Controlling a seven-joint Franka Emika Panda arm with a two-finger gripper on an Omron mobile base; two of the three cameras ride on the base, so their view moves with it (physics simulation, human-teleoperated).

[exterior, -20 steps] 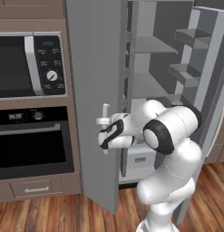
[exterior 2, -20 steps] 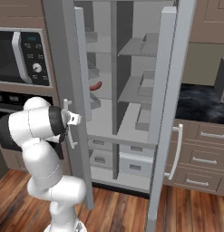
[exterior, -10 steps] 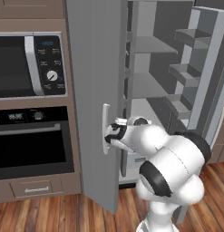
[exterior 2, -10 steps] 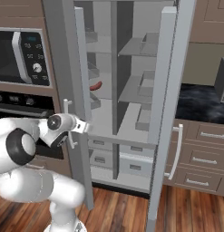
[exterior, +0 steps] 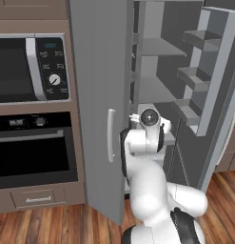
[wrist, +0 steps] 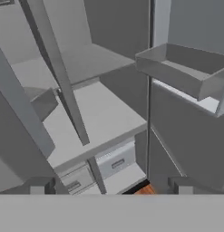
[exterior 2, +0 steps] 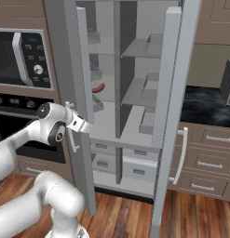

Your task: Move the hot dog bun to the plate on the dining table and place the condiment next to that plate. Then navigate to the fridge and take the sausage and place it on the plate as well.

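the gripper (wrist: pixel 109 188) is standing with its jaws spread wide and nothing between them, its two dark fingertips (wrist: pixel 40 186) showing low in the hand view as it is pointing into the open fridge (exterior 2: pixel 135 107). the right base view is giving what the others are not: the sausage (exterior 2: pixel 98 87), small and reddish, is lying on an upper shelf in the left half of the fridge, well above and beyond the hand. in that view the gripper (exterior 2: pixel 83 126) is hanging just beside the edge of the left door (exterior 2: pixel 70 93), near its handle (exterior 2: pixel 72 135). the left base view is showing that door's outer face blocking most of the interior. i am counting two open fridge doors, the right door (exterior 2: pixel 174 88) carrying bins, one microwave (exterior: pixel 28 69), one oven (exterior: pixel 33 150), and white drawers (exterior 2: pixel 128 165) low inside.
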